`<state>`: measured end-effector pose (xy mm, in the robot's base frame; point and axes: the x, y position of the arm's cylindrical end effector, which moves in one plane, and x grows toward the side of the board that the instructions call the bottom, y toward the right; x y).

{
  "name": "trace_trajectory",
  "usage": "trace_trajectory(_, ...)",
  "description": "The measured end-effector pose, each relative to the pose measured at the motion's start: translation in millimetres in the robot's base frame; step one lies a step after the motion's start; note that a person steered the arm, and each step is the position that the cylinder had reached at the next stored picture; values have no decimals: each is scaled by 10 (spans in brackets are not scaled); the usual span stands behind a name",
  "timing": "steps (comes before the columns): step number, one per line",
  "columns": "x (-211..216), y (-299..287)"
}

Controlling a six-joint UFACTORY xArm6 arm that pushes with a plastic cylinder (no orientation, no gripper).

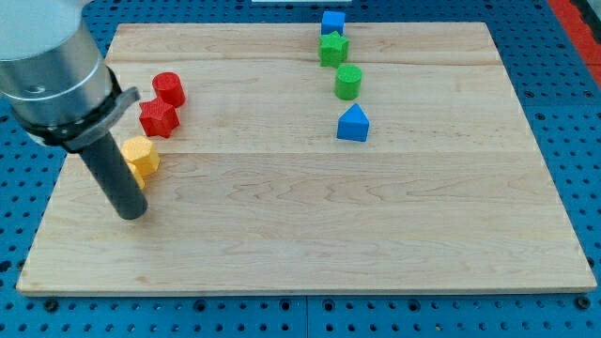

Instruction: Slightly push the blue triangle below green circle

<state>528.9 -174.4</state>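
Note:
The blue triangle lies right of the board's middle, just below the green circle. Above those stand a green star and a blue cube at the board's top edge. My tip rests on the board at the view's left, far to the left of the blue triangle and a little lower. It sits just below a yellow block, which the rod partly covers.
A red cylinder and a red star lie at the left, above the yellow block. The wooden board lies on a blue perforated table. The arm's grey housing fills the upper left corner.

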Motion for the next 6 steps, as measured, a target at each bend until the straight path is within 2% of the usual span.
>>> trace_trajectory(1,-143,860)
trace_trajectory(2,-508,1654)
trace_trajectory(3,-631,2471)
trace_trajectory(4,-858,2900)
trace_trajectory(6,-1241,2564)
